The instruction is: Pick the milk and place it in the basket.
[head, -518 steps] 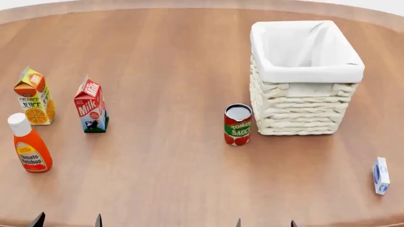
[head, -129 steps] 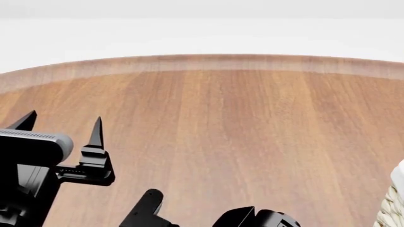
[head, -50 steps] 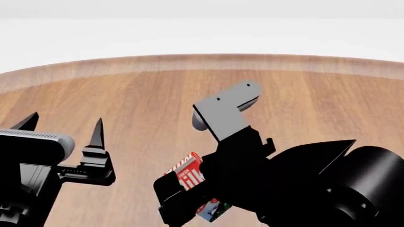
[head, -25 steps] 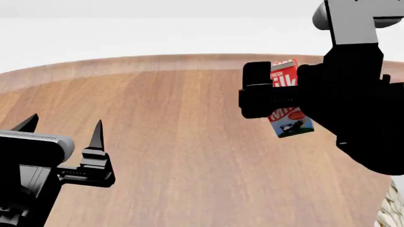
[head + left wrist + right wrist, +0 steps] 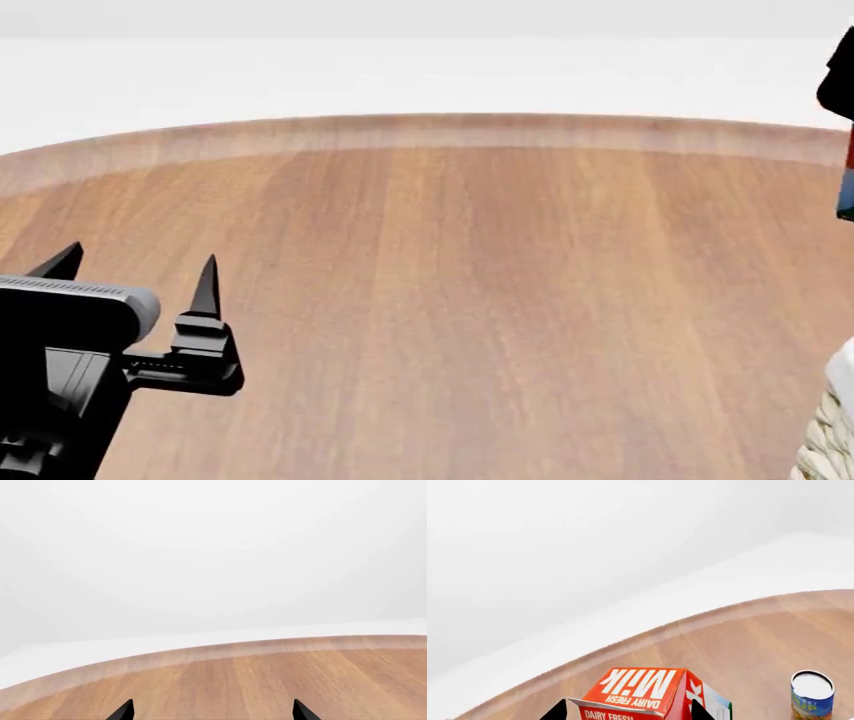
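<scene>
The milk (image 5: 639, 689), a carton with a red top and white "Milk" lettering, sits between my right gripper's (image 5: 629, 711) two black fingertips, held up above the wooden table (image 5: 747, 645). In the head view only a red and blue sliver of the milk (image 5: 847, 180) shows at the right edge, under the black right arm (image 5: 841, 80). A corner of the woven basket (image 5: 830, 425) shows at the bottom right, below the held carton. My left gripper (image 5: 134, 272) is open and empty at the lower left; it also shows in the left wrist view (image 5: 212, 712).
A can (image 5: 812, 695) with a white top stands on the table beyond the milk in the right wrist view. The round table's far edge (image 5: 427, 130) curves across the head view, with a white floor behind it.
My right arm has carried the milk up and to the right, almost out of the head view. The left arm has not moved.
</scene>
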You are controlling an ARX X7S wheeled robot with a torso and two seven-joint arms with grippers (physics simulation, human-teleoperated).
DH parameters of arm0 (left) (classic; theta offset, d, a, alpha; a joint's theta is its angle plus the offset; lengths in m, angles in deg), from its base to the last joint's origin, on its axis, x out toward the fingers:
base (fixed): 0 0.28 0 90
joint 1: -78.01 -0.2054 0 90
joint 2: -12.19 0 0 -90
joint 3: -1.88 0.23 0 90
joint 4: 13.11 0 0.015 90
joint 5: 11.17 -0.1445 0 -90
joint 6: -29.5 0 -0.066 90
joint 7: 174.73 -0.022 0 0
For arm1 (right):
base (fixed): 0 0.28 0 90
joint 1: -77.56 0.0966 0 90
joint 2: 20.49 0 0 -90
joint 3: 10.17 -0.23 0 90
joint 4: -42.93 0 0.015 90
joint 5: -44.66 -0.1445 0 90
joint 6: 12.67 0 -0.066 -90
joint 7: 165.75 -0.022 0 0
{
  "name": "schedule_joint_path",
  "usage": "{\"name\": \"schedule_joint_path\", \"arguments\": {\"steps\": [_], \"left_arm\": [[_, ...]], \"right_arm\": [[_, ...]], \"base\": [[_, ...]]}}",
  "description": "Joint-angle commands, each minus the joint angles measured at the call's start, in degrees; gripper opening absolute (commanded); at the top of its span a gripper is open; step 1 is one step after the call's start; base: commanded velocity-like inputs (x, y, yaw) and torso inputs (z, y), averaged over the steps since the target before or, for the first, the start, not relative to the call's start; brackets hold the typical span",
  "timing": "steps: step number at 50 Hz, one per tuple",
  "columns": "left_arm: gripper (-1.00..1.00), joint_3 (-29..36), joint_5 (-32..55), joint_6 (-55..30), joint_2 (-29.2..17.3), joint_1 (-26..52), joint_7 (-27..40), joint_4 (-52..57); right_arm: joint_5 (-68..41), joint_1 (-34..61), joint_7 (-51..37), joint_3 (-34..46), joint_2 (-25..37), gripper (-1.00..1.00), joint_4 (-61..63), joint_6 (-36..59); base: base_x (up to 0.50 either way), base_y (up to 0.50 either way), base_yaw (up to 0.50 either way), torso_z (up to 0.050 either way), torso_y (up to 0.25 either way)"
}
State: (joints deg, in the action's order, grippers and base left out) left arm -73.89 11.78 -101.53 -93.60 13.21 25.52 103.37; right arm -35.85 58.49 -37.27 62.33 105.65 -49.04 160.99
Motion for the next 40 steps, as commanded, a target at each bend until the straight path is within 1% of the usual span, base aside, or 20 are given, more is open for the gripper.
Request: {"name": "schedule_joint_path", "arguments": {"steps": [1, 9, 15, 33, 40], "left_arm": [[1.0, -0.03, 0.22, 0.26, -0.22, 0.03, 0.19, -0.37], [1.0, 0.12, 0.31, 0.53, -0.35, -0.22, 0.31, -0.5], [1.0, 0.16, 0.3, 1.19, -0.35, -0.2, 0.18, -1.44], [1.0, 0.49, 0.53, 1.3, -0.66, -0.05, 0.53, -1.59], [1.0, 0.81, 0.7, 0.9, -0.75, -0.16, 0.85, -0.86]], "right_arm": [[-7.32, -0.22, -11.56, -10.72, 3.75, -1.0, 1.76, 0.1], [-10.88, -2.68, -17.18, -15.13, 5.41, -1.0, 2.85, -1.03], [-11.46, -5.38, -19.04, -18.69, 6.62, -1.0, 4.56, -2.55], [-11.76, -14.44, -18.41, -28.47, 8.29, -1.0, 8.0, -4.81], [-11.47, -15.99, -17.4, -29.5, 8.12, -1.0, 8.09, -5.42]], "base": [[0.0, 0.0, 0.0, 0.0, 0.0], [0.0, 0.0, 0.0, 0.0, 0.001], [0.0, 0.0, 0.0, 0.0, 0.002], [0.0, 0.0, 0.0, 0.001, 0.001], [0.0, 0.0, 0.0, 0.0, 0.001]]}}
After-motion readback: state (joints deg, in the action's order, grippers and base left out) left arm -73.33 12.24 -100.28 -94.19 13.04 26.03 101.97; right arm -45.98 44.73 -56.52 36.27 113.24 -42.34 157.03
